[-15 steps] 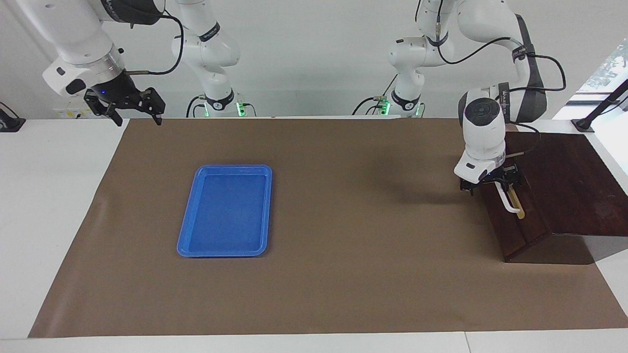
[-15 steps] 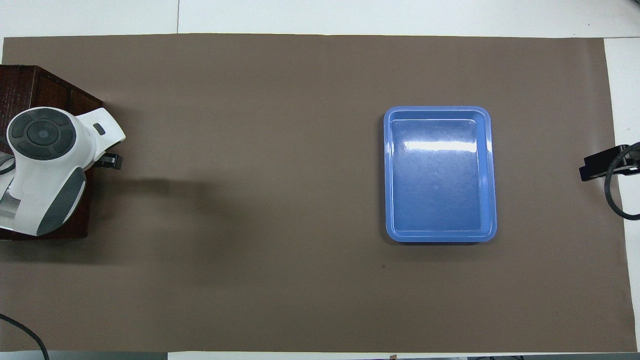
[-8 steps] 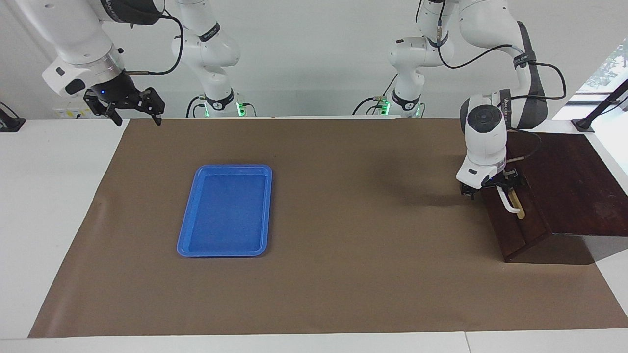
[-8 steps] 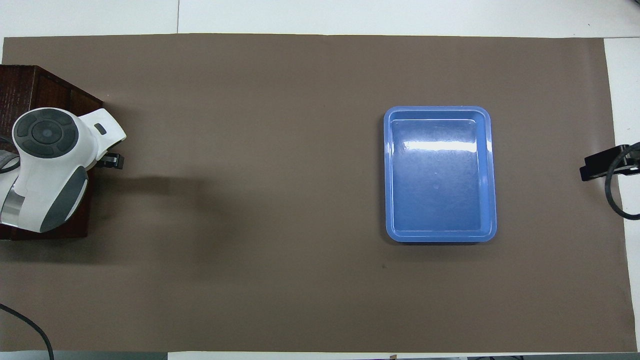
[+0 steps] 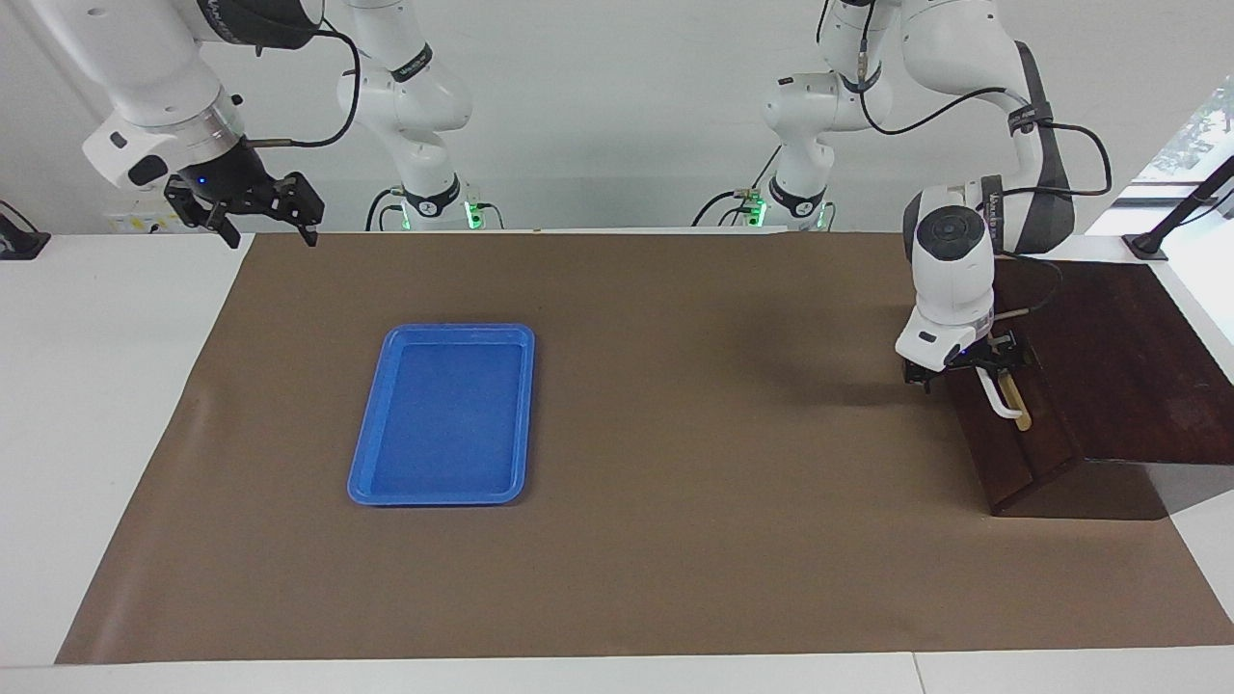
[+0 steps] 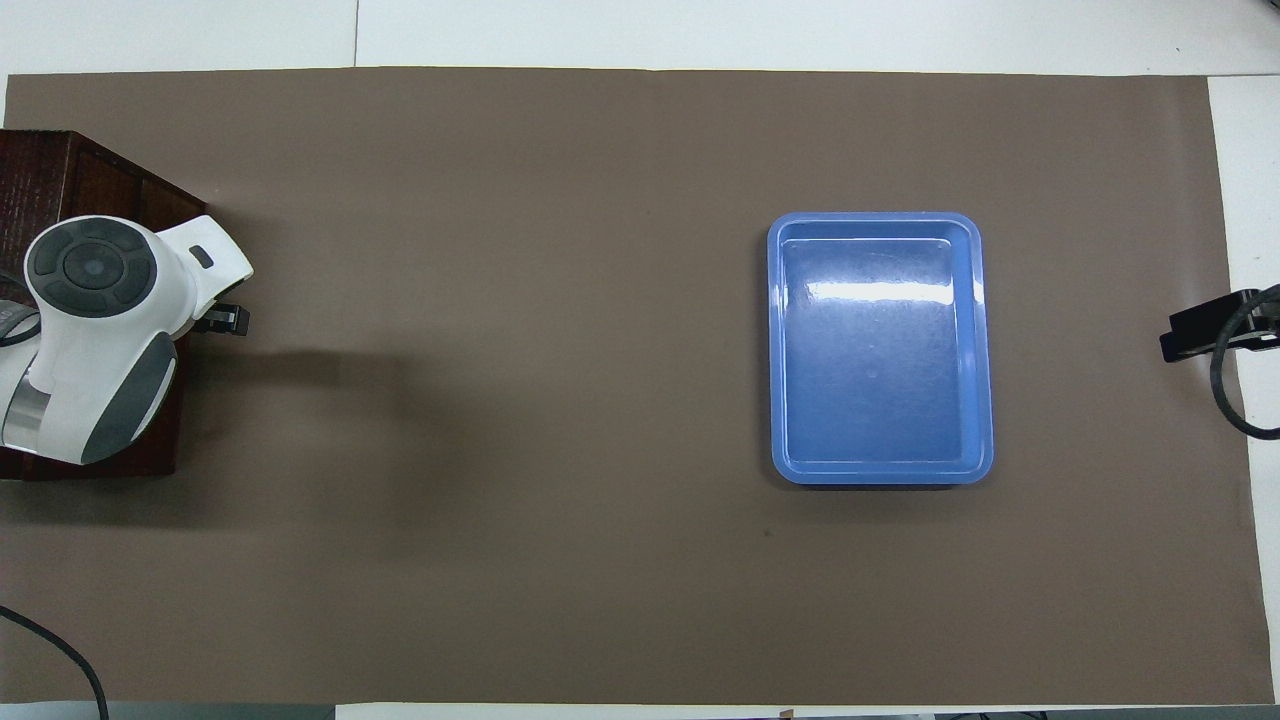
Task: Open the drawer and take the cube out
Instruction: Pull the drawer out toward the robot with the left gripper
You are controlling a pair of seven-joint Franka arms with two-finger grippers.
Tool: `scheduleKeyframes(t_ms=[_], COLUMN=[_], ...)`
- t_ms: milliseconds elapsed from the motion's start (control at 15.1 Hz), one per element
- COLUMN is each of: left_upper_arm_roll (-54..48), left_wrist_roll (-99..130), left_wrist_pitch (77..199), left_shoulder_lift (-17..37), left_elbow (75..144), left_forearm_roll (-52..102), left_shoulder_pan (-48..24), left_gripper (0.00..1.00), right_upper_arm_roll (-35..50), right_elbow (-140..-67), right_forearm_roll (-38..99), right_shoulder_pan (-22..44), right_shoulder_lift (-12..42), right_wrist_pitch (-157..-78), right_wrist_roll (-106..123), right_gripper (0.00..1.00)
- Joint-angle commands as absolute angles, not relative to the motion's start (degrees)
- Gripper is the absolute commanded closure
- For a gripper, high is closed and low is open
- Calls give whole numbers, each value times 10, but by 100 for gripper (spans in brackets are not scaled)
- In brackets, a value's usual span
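Note:
The dark wood box (image 5: 1109, 357) stands at the left arm's end of the table. Its drawer (image 5: 1007, 443) is closed, with the white bar handle (image 5: 1003, 400) on the tan strip. My left gripper (image 5: 972, 366) is down at the end of the handle that is nearer to the robots. In the overhead view the left arm's wrist covers the handle, and only part of the box (image 6: 60, 170) shows. The yellow cube is hidden. My right gripper (image 5: 271, 236) is open and empty, waiting in the air over the mat's edge at the right arm's end.
A blue plastic tray (image 5: 458, 331) lies empty on the brown mat toward the right arm's end; it also shows in the overhead view (image 6: 870, 218). The brown mat (image 5: 694, 463) covers most of the white table.
The left arm's wrist has shifted slightly while its gripper stays at the handle. The drawer has stayed closed. The right arm has not moved.

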State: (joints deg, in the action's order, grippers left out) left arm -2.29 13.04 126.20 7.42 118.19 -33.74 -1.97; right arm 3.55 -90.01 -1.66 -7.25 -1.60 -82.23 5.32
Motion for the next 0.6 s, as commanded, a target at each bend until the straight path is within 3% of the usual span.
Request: scheduleKeyframes(t_ms=[0, 529], left_upper_arm_roll=[-31, -78], left_wrist_roll=[158, 163], left_wrist_pitch=[1265, 1231], left_shoulder_lift=[70, 67], left_elbow=[1190, 1187], left_forearm_roll=[-351, -349], left_shoulder_pan=[-23, -25], left_gripper=[0, 0], right_upper_arm_roll=[40, 40], right_elbow=[-910, -913], right_forearm_roll=[-12, -12], right_shoulder_pan=[-80, -81], right_shoulder_lift=[-24, -25], right_wrist_pitch=[-831, -831], right_wrist_roll=[45, 46], right_gripper=[0, 0])
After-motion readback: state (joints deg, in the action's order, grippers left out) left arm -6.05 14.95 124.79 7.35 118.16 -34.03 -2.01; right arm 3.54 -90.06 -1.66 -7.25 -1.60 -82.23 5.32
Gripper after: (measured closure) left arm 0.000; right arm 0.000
